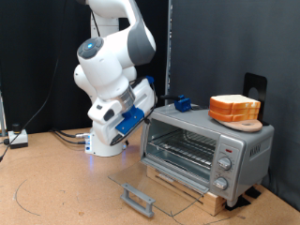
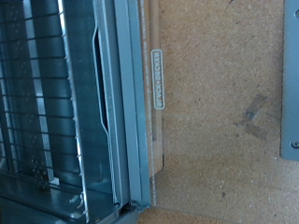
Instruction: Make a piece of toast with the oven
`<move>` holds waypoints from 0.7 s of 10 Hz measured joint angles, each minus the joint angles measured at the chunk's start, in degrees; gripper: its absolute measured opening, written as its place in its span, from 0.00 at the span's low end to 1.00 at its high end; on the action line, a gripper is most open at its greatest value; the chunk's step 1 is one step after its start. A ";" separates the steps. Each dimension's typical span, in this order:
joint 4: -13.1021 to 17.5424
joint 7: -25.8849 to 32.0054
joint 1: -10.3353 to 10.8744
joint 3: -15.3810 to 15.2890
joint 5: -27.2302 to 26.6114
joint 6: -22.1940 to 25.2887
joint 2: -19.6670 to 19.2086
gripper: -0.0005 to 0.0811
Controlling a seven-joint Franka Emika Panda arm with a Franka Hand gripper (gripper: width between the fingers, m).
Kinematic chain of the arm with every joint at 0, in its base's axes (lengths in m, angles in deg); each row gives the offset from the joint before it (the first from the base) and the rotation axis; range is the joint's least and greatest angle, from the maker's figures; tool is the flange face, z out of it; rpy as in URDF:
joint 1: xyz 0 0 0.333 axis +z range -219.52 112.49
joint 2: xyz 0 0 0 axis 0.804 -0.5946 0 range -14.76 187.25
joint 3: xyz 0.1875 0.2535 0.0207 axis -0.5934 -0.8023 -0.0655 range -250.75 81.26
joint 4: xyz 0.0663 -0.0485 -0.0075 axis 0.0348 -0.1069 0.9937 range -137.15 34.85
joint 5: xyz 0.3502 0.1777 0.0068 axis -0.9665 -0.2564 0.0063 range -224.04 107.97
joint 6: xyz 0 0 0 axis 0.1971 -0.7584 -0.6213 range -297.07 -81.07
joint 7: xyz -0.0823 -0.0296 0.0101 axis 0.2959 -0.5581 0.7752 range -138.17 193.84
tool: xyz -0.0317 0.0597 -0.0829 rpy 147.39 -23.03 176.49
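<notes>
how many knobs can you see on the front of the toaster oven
2, in a column on the oven's front panel at the exterior view's right: top knob, bottom knob. The wrist view shows none.

With its glass door (image 1: pixel 141 186) folded flat onto the table (image 1: pixel 56 187), the oven (image 1: pixel 211 150) mouth stands open beside the arm (image 1: pixel 114 84), only the wire rack (image 1: pixel 183 145) spanning the cavity, while bread slices (image 1: pixel 234 109) occupy its roof.

One silver-grey boxy toaster oven (image 1: pixel 206 148), glass door down flat. Two round knobs (image 1: pixel 225 161) at its right. One stack of tan-crusted bread slices (image 1: pixel 234 109) on top. One white robot arm (image 1: pixel 112 75) at left.
</notes>
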 joint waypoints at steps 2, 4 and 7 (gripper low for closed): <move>-2.74 -1.02 0.00 -0.13 1.29 0.08 4.71 0.99; -2.59 1.72 0.33 -0.15 0.29 1.56 4.76 0.99; -1.90 16.46 2.25 -0.16 -4.28 9.17 8.08 0.99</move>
